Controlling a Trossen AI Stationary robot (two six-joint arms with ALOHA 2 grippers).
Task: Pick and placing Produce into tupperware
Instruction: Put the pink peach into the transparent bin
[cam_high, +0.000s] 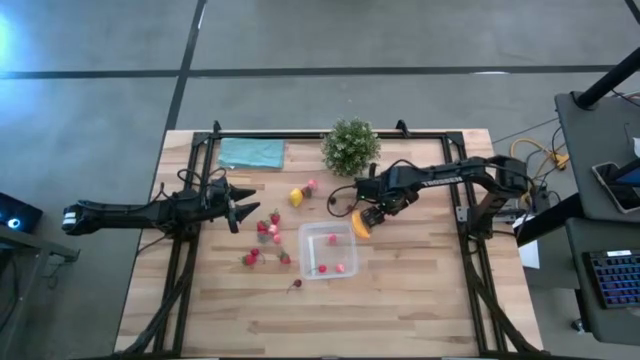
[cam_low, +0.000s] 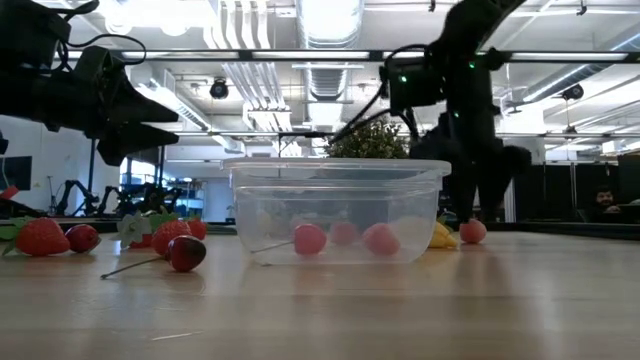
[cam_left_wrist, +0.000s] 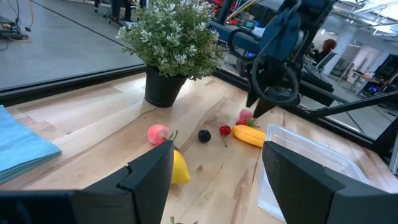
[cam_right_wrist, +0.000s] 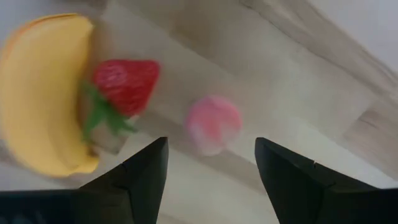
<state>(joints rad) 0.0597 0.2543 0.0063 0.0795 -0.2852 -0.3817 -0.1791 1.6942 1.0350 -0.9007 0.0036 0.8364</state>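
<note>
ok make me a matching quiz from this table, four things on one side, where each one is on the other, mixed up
Things:
1. banana
2. teal cloth
3. potted plant
4. lemon

Places:
A. flat at the table's far edge, on the left arm's side of the plant
B. just outside the tupperware, under the right gripper
C. far edge of the table, near the middle
D. on the bare wood between the left gripper and the right gripper, beside a pink fruit

Pairs: 1-B, 2-A, 3-C, 4-D
</note>
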